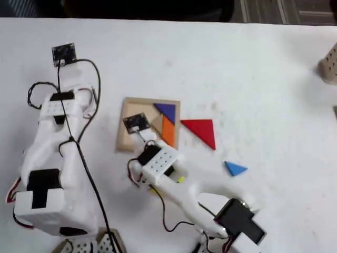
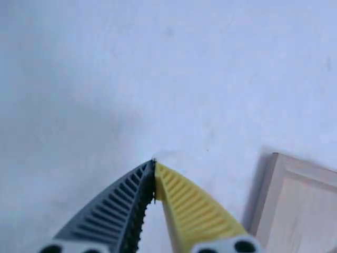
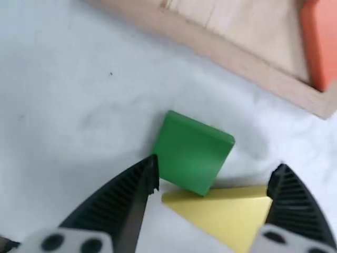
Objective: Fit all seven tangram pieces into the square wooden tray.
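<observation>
Now your right jaws are gaping, empty, astride the green square (image 3: 192, 150) and yellow triangle (image 3: 226, 211); left jaws are resting closed. Picking just one is looking necessary.

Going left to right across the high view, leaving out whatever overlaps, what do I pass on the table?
left arm → square wooden tray → red triangle → blue triangle → wooden block with holes at the right edge
</observation>
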Action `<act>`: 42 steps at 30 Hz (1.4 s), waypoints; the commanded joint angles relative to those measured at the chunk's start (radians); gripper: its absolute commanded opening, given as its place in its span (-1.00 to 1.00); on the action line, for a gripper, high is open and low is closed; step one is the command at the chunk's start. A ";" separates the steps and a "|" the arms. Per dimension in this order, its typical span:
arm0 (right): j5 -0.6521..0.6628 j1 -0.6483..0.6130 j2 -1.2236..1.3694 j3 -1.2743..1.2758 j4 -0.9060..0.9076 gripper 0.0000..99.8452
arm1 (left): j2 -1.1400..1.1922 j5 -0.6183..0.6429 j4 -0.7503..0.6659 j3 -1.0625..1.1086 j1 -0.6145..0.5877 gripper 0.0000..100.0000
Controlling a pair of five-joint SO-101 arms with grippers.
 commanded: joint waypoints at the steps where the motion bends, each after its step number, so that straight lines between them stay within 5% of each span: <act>1: -0.009 -0.008 -0.015 -0.028 -0.021 -0.35 | -0.008 0.003 -0.025 -0.058 -0.010 -0.95; 42: -0.043 0.039 0.041 -0.037 -0.062 -0.35 | -0.008 0.002 -0.025 -0.048 0.001 -0.95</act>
